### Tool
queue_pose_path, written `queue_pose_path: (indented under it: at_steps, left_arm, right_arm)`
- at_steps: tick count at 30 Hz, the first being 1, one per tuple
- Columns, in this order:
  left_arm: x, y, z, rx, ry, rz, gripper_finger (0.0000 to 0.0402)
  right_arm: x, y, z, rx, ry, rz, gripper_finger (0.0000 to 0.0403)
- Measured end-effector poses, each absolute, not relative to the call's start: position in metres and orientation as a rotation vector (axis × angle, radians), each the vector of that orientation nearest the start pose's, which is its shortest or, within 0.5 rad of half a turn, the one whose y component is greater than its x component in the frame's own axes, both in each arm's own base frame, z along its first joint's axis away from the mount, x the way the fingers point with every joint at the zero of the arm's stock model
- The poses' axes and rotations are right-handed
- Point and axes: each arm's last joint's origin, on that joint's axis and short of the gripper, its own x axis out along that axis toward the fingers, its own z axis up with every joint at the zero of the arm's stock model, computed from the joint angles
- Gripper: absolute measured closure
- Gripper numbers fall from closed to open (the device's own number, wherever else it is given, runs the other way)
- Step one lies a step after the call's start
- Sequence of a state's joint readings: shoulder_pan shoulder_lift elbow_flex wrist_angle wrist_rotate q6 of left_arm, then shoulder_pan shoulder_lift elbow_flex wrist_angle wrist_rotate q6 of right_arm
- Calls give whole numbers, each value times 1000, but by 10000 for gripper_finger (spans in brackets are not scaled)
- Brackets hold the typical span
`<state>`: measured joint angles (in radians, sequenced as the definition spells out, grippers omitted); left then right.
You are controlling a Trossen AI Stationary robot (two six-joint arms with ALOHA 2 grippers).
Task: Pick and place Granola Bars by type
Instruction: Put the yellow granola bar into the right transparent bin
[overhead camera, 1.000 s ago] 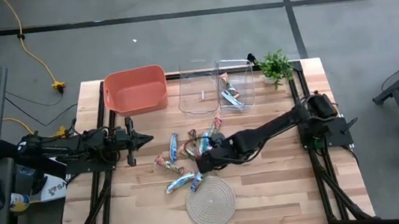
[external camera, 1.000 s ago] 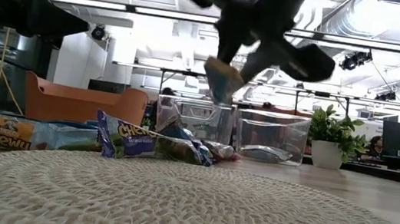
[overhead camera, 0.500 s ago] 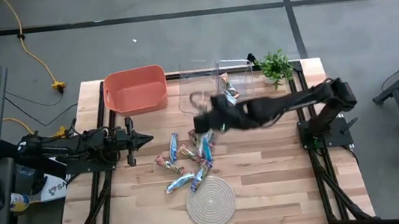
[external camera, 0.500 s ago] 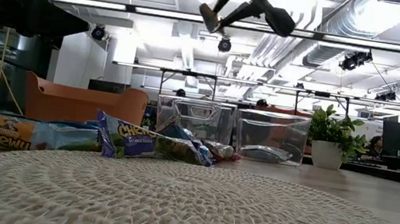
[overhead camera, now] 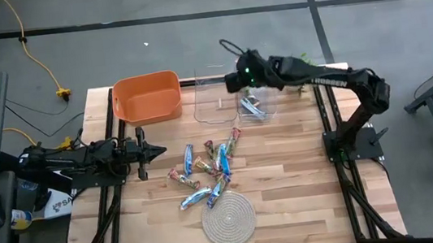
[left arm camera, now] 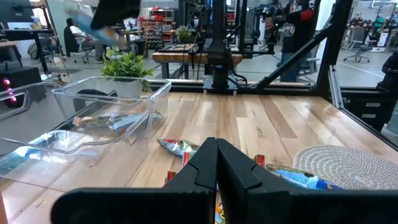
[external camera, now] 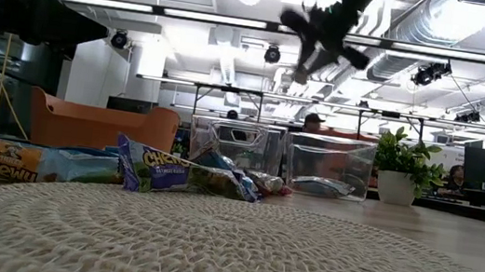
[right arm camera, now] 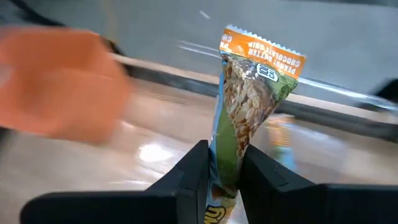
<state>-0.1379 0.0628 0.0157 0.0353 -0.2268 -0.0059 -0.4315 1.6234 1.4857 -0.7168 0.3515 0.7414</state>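
The right gripper (right arm camera: 222, 177) pinches a greenish granola bar (right arm camera: 249, 106) high above the clear bins (overhead camera: 234, 95) (left gripper (left arm camera: 216, 163) rests shut); gripped only by its end, it may swing into the wrong bin

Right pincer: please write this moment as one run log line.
right pincer: shut on granola bar | position: above clear bins | left pincer: shut, waiting

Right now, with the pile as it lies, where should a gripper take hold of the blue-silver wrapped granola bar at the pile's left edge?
Grip the blue-silver wrapped granola bar across its narrow middle, coming straight down from above. It lies flat on the wooden table, its long axis pointing toward the bins, and bare wood seems to show along both long sides, so the fingers should probably fit there.
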Motion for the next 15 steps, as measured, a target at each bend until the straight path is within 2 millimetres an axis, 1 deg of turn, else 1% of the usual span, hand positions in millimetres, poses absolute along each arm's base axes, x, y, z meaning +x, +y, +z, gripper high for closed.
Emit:
queue_pose_path:
  at_steps: [4, 7, 11, 15]
  left_arm:
    - [100, -7, 167, -4, 12, 89, 401]
    - [100, -7, 167, -4, 11, 89, 401]
    - [100, -7, 167, -4, 12, 89, 401]
    - [100, -7, 167, -4, 12, 89, 401]
  right_arm:
    - [291, -185, 307, 686, 721, -1072, 340]
    - [282, -200, 295, 673, 806, -1062, 340]
    - [277, -208, 269, 653, 903, -1012, 340]
    - [271, -211, 240, 673, 935, -947, 340]
